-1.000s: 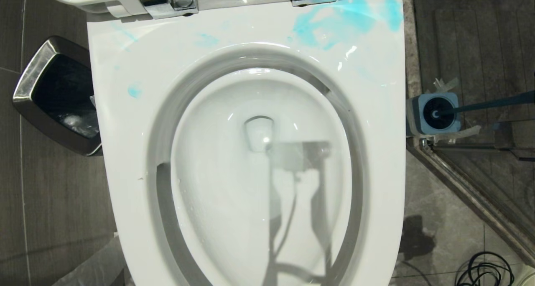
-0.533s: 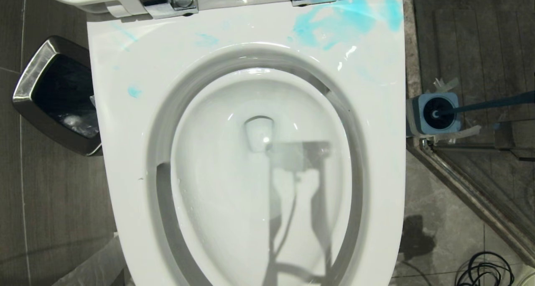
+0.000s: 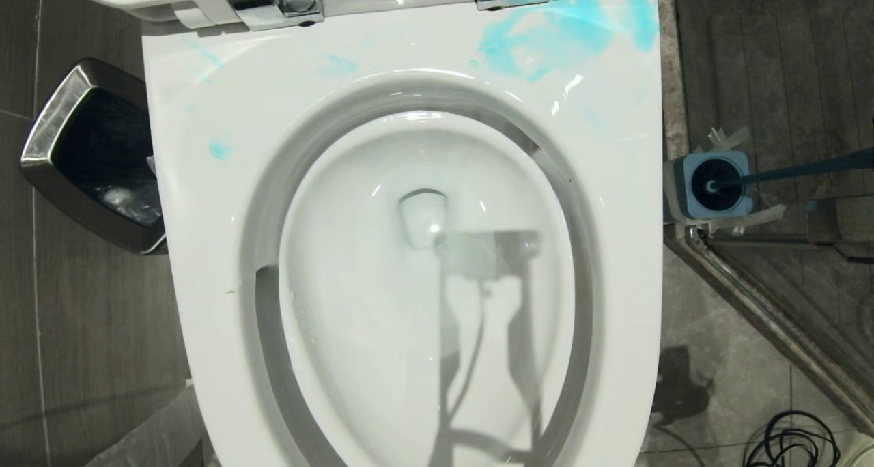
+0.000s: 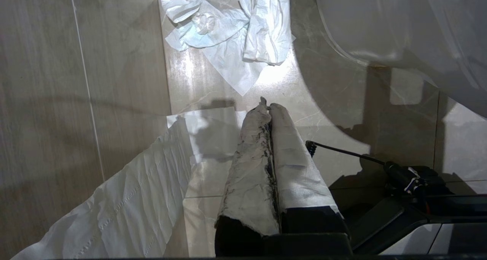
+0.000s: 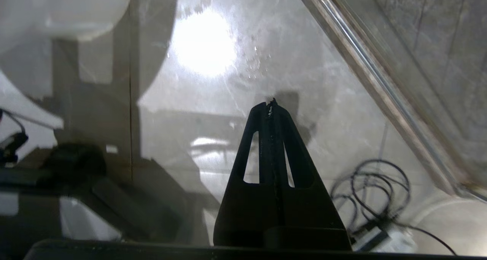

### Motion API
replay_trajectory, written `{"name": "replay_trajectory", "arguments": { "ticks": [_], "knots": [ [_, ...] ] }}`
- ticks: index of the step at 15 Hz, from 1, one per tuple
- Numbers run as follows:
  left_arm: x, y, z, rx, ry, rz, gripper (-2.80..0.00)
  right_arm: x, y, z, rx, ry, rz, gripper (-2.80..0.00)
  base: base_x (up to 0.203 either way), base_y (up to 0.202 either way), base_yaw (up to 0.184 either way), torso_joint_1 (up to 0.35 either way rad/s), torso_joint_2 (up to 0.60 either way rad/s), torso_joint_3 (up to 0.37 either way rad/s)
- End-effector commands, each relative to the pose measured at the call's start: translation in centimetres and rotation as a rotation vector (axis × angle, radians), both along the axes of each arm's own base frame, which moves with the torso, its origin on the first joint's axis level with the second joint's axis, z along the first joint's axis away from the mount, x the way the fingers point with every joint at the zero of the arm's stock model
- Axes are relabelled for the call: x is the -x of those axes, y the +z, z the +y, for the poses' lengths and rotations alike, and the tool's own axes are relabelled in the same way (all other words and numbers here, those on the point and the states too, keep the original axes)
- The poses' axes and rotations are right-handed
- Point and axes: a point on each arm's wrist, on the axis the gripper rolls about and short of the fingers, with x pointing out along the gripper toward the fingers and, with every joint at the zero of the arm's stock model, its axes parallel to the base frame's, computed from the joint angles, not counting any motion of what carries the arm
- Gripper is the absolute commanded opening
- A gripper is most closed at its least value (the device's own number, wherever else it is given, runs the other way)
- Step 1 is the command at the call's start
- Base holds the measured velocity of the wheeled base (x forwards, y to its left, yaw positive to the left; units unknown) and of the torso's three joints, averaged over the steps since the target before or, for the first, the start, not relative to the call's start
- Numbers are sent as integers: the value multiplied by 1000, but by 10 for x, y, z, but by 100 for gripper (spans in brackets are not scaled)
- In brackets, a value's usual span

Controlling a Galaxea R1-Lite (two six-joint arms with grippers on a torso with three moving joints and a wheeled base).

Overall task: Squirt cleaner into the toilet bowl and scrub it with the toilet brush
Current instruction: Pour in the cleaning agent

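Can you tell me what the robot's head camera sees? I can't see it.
An open white toilet seen from above, blue cleaner smears on its back rim. A shiny bin stands at its left, a toilet brush in a blue holder at its right.

White toilet (image 3: 205, 201), its rim smeared turquoise at one o'clock (image 3: 546, 40) with a smaller turquoise spot at nine o'clock; chrome hinges (image 3: 273, 6) at twelve. Pale blue brush holder (image 3: 710, 184) with black centre and teal handle at three o'clock. Silver-rimmed bin (image 3: 82, 153), black inside. Grey streaked floor tiles (image 3: 89, 330). Left gripper (image 4: 266, 104) wrapped in white, grey-smudged covering; right gripper (image 5: 271, 102) plain black. Black cable coil (image 3: 792, 443) at five o'clock.
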Motion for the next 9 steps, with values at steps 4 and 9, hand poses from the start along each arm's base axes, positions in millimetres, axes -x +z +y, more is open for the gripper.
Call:
{"name": "replay_trajectory", "arguments": {
  "ticks": [4,9],
  "knots": [
    [0,0,0,0,1,1,-280,-50,46,0,-33,-26,288,-280,0,0,0,0,0,0],
    [0,0,0,0,2,1,-280,-116,63,-1,-65,-48,107,-280,0,0,0,0,0,0]
  ]
}}
